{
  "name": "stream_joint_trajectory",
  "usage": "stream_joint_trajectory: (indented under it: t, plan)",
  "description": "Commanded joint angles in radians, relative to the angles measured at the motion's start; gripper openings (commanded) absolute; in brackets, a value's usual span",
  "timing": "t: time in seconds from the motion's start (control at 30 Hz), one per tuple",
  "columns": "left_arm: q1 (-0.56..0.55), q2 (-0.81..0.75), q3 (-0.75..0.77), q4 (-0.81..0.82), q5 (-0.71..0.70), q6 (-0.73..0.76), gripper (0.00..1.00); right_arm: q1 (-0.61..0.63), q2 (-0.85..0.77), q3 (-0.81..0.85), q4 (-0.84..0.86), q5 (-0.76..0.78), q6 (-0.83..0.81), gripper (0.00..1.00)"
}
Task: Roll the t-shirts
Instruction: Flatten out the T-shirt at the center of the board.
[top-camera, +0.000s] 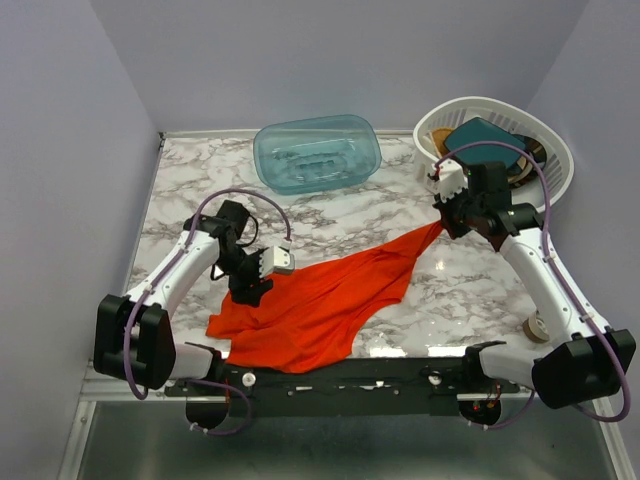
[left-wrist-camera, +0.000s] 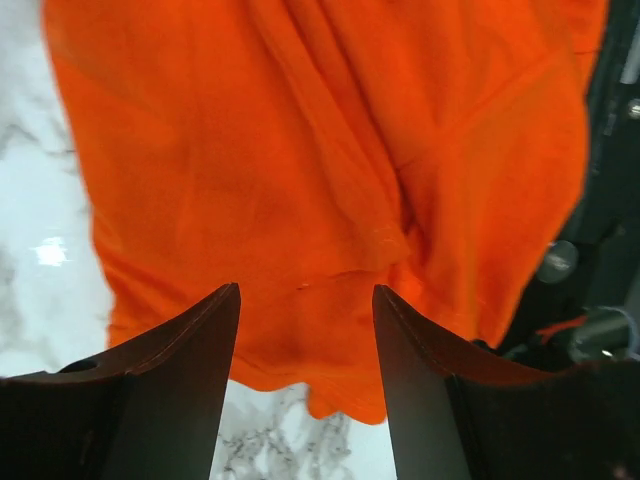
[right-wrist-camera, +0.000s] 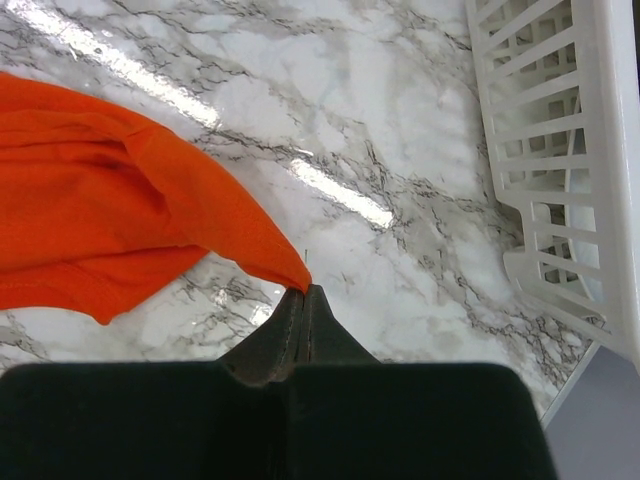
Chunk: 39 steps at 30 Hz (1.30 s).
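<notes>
Pulling harder with the right gripper (right-wrist-camera: 303, 297), pinched shut on one stretched corner of the t-shirt (top-camera: 320, 300), could slip the thin fabric free or drag the heap askew; the left gripper (left-wrist-camera: 306, 290) hovers over the rumpled bulk, jaws apart, holding nothing; bright red-orange and creased, the t-shirt lies bunched on the table (top-camera: 330, 215), reaching its near edge.

right gripper (right-wrist-camera: 303, 300) pinched tight on a pulled-out corner of the red-orange t-shirt (right-wrist-camera: 110, 225), rest of it spread left over the marble table (right-wrist-camera: 330, 110), white slatted basket (right-wrist-camera: 560, 170) off right
</notes>
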Motion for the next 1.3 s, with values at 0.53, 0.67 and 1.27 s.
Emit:
stream_joint_trajectory:
  t: [0.53, 0.67, 1.27]
  plan:
    - [-0.146, -0.024, -0.149, 0.136, -0.069, -0.254, 0.62, 0.001, -0.067, -0.046, 0.053, -0.024, 0.008, 0.00]
    - [-0.146, -0.002, -0.166, 0.166, -0.085, -0.277, 0.56, -0.001, -0.077, -0.062, 0.054, -0.029, 0.014, 0.00]
    - [-0.145, -0.005, -0.131, 0.140, -0.122, -0.303, 0.00, -0.002, -0.091, -0.063, 0.071, -0.011, 0.011, 0.00]
